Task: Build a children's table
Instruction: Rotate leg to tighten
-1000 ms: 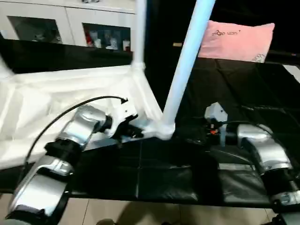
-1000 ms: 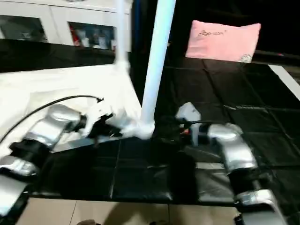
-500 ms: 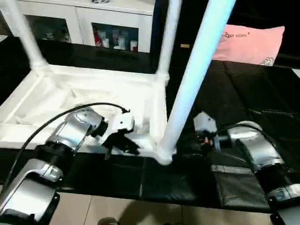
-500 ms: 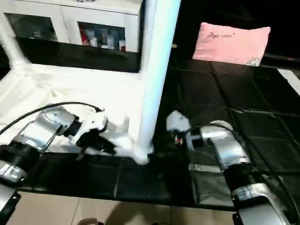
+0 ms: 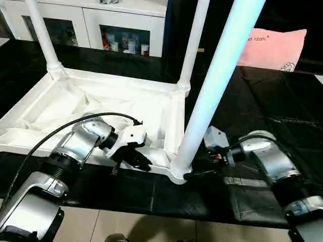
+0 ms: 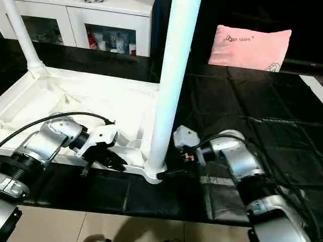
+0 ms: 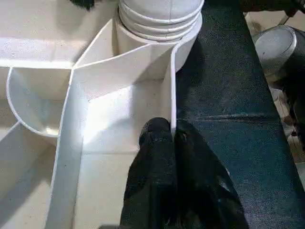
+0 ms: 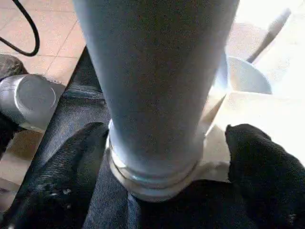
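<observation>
We pinch the upturned tabletop's [image 5: 101, 108] thin rim beside the near leg [image 5: 212, 96] with our closed left gripper [image 7: 167, 138]; our right gripper [image 8: 157, 143] straddles that leg's base, fingers apart. Light, stiff, slick plastic, we judge: hold low.

The near leg [image 5: 212, 96] stood upright in its corner socket between the right gripper's [image 8: 162, 157] spread fingers, blocking passage there. The tabletop's [image 5: 101, 108] rim wall [image 7: 172, 90] hemmed the left gripper [image 7: 167, 138]. Black mat [image 5: 262, 111] rightward lay open.

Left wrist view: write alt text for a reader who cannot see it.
The left gripper, its two black fingers shut, pinches a thin upright wall of the white tabletop. Beyond it a round white leg stands in the corner socket, beside black matting.
</observation>
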Robot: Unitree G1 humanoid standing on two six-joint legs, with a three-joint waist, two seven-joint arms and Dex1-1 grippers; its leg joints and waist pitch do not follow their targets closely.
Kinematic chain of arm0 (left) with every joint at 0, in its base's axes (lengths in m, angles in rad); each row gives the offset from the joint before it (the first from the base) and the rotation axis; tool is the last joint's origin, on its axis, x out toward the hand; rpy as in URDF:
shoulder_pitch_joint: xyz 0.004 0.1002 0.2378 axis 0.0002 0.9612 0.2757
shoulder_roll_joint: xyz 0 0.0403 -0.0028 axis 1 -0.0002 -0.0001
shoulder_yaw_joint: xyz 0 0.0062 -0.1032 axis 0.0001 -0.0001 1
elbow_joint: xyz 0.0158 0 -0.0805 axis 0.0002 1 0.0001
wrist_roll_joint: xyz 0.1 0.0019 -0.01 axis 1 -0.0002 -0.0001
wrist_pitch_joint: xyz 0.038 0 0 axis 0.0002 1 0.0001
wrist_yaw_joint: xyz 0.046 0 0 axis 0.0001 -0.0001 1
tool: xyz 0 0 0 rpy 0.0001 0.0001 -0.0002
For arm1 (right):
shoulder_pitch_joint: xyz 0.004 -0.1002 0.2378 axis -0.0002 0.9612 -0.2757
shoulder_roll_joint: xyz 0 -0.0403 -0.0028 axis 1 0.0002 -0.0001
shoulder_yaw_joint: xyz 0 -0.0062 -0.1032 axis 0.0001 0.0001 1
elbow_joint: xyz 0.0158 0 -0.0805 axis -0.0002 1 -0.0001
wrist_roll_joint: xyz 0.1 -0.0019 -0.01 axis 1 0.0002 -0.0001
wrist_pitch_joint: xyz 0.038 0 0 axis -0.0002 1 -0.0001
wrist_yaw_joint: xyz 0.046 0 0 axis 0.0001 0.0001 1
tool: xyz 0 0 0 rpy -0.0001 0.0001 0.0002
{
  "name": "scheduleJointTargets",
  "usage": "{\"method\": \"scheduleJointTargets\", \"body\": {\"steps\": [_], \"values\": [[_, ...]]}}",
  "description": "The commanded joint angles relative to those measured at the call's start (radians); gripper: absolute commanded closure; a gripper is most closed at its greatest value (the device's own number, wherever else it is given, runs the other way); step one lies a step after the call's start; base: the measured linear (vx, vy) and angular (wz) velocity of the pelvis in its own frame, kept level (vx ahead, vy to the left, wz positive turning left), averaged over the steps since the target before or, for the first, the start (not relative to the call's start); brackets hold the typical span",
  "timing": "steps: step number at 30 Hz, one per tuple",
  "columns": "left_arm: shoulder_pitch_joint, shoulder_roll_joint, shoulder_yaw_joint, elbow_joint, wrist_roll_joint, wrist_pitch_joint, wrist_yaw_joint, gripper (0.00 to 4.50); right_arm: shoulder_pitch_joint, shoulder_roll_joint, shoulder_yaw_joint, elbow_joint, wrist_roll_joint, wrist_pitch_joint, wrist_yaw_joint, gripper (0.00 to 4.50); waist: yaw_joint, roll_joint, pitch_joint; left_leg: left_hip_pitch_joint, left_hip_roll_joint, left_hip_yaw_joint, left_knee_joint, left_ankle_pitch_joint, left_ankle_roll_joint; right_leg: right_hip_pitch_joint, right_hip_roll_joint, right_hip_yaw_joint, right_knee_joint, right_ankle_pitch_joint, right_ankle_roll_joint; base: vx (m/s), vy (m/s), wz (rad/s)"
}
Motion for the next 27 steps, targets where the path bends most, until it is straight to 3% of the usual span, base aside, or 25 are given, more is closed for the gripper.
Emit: {"method": "scheduleJointTargets", "body": {"steps": [1,11,17,23,26,27], "values": [[0.001,-0.013,-0.030,-0.042,-0.005,-0.009,-0.040,4.50,-0.016,-0.003,0.005,0.014,-0.014,-0.019,-0.006,0.84,-0.007,0.011,-0.069,0.004,0.024,0.004,-0.068,-0.194,0.030,0.059,-0.070,0.046,-0.068,-0.253,-0.200,0.000,0.000,0.00],[0.003,-0.006,-0.030,-0.041,-0.002,-0.011,-0.038,4.50,-0.025,0.015,0.004,0.035,-0.012,-0.022,-0.009,1.66,-0.010,0.011,-0.068,0.004,0.024,0.004,-0.069,-0.206,0.028,0.059,-0.070,0.046,-0.071,-0.278,-0.192,0.000,0.000,0.00],[0.009,-0.005,-0.030,-0.042,-0.001,-0.008,-0.030,4.50,-0.009,0.014,0.004,0.019,-0.001,-0.025,0.001,1.80,-0.010,0.011,-0.068,0.004,0.024,0.004,-0.068,-0.199,0.029,0.060,-0.069,0.046,-0.069,-0.260,-0.196,0.000,0.000,0.00],[0.017,-0.035,-0.007,-0.036,-0.007,0.068,0.036,4.50,0.038,0.037,-0.037,-0.029,0.039,0.033,-0.066,1.82,-0.005,0.013,-0.068,0.005,0.024,0.003,-0.068,-0.198,0.029,0.062,-0.069,0.046,-0.069,-0.253,-0.199,0.000,0.000,0.00],[0.003,-0.068,0.014,-0.007,-0.003,0.095,0.110,4.50,0.046,0.071,-0.063,-0.025,0.028,0.085,-0.184,1.82,-0.010,0.013,-0.064,0.006,0.022,0.002,-0.071,-0.227,0.020,0.058,-0.069,0.045,-0.076,-0.312,-0.184,0.000,0.000,0.00],[-0.014,-0.106,0.041,0.021,-0.003,0.122,0.191,4.50,0.046,0.107,-0.087,-0.009,0.011,0.139,-0.306,1.82,-0.014,0.012,-0.061,0.008,0.019,0.002,-0.072,-0.246,0.009,0.056,-0.068,0.044,-0.083,-0.369,-0.165,0.000,0.000,0.00]]}}
